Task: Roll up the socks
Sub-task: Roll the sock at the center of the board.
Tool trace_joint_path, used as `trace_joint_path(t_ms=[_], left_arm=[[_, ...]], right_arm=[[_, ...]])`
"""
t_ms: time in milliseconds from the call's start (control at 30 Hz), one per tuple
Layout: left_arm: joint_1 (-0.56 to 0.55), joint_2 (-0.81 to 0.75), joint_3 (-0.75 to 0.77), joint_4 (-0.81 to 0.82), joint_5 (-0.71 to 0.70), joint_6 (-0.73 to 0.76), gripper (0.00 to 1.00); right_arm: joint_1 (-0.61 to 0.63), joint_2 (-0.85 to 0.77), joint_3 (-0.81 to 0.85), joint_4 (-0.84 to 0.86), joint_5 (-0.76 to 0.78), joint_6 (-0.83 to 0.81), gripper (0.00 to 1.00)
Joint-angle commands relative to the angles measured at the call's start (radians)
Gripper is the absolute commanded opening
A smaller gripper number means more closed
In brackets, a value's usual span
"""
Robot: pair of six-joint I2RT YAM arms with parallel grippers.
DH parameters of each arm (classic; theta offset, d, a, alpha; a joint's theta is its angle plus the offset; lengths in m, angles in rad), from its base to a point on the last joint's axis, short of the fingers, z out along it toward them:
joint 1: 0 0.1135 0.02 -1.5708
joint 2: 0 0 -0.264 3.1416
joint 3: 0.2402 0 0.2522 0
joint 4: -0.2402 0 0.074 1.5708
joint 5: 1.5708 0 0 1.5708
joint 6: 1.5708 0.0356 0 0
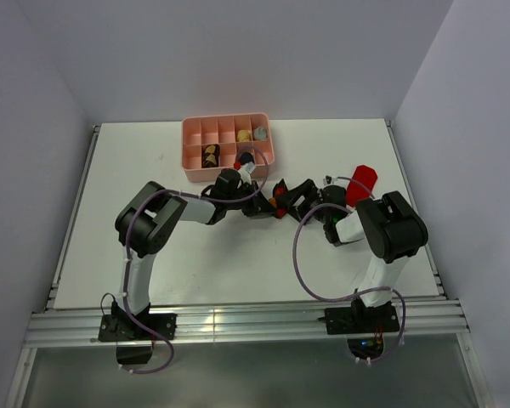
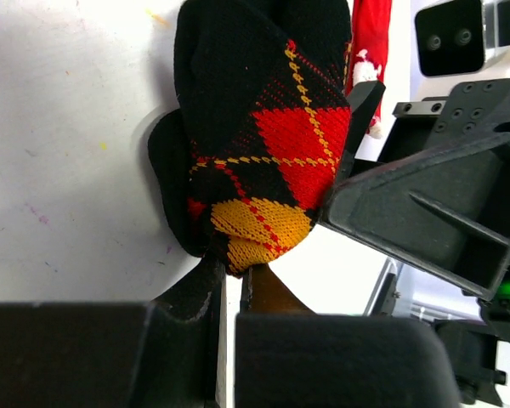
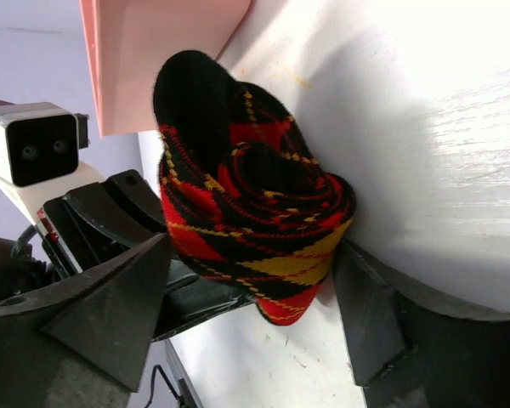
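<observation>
Both arms meet mid-table, just off the pink tray's (image 1: pixel 189 153) near right corner, and the argyle sock (image 2: pixel 263 144) sits between them, wound into a fat coil. The left claw (image 2: pixel 231 285) is shut, and it looks pinched on the sock's loose tip, likely to anchor the roll so it can't spring apart. The right claw (image 3: pixel 255 272) is spread wide, one finger on each side of the coil, ready to squeeze or tuck; I can't tell whether it presses the fabric. The red sock (image 1: pixel 361 181) lies flat beside the right arm, toward the table's (image 1: pixel 238 272) right edge, unrolled.
</observation>
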Motion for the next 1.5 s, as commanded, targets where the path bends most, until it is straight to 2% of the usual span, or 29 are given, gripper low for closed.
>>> trace_joint_path(t_ms=[0,100,200,267,433,600,700,833,967,1000,1033,1067,1167,1200,1267,1300,1333,1400,1467], left_arm=[[-0.008,0.053,-0.04,-0.068,0.048,-0.019,0.01],[-0.007,0.055,-0.047,-0.059,0.059,-0.021,0.01],[-0.007,0.061,-0.055,-0.053,0.073,-0.025,0.01],[-0.005,0.067,-0.066,-0.03,0.09,-0.039,0.01],[-0.004,0.083,-0.084,0.015,0.125,-0.07,0.01],[-0.004,0.096,-0.073,0.01,0.151,-0.056,0.01],[-0.004,0.101,-0.066,0.004,0.168,-0.05,0.01],[-0.004,0.112,-0.061,-0.001,0.185,-0.042,0.01],[-0.004,0.118,-0.058,-0.005,0.206,-0.034,0.01],[-0.004,0.115,-0.058,-0.007,0.203,-0.03,0.01],[-0.004,0.11,-0.063,-0.008,0.197,-0.025,0.01],[-0.004,0.104,-0.066,-0.013,0.188,-0.012,0.01],[-0.004,0.049,-0.084,-0.06,0.107,0.039,0.04],[-0.004,0.005,-0.093,-0.071,0.046,0.054,0.15],[-0.005,-0.051,-0.115,-0.134,-0.039,0.093,0.27],[-0.007,-0.08,-0.122,-0.157,-0.083,0.14,0.38],[-0.013,-0.136,-0.135,-0.18,-0.182,0.162,0.43],[-0.025,-0.211,-0.165,-0.208,-0.276,0.23,0.51],[-0.051,-0.258,-0.19,-0.211,-0.399,0.275,0.55]], right_arm=[[-0.005,0.043,0.02,-0.017,0.01,-0.019,0.82],[-0.005,0.048,0.019,-0.008,0.007,-0.024,0.73],[-0.005,0.057,0.022,0.002,-0.002,-0.021,0.72],[-0.005,0.063,0.023,0.008,-0.002,-0.019,0.73],[-0.005,0.071,0.028,-0.001,0.004,-0.021,0.85],[-0.005,0.074,0.064,-0.075,0.013,-0.044,0.87],[-0.004,0.074,0.091,-0.121,0.015,-0.059,0.84],[-0.005,0.082,0.118,-0.156,0.003,-0.073,0.62],[0.003,0.08,0.143,-0.205,-0.005,-0.098,0.31],[0.004,0.077,0.146,-0.236,-0.007,-0.105,0.22],[0.006,0.064,0.15,-0.251,-0.005,-0.11,0.08],[0.007,0.056,0.152,-0.286,0.009,-0.117,0.03],[0.023,0.002,0.172,-0.406,0.058,-0.153,0.0],[0.033,-0.012,0.178,-0.44,0.078,-0.171,0.0],[0.045,-0.051,0.21,-0.513,0.11,-0.19,0.0],[0.053,-0.062,0.225,-0.6,0.149,-0.206,0.0],[0.068,-0.073,0.257,-0.641,0.165,-0.214,0.0],[0.084,-0.091,0.294,-0.768,0.22,-0.232,0.0],[0.104,-0.095,0.346,-0.846,0.254,-0.237,0.0]])
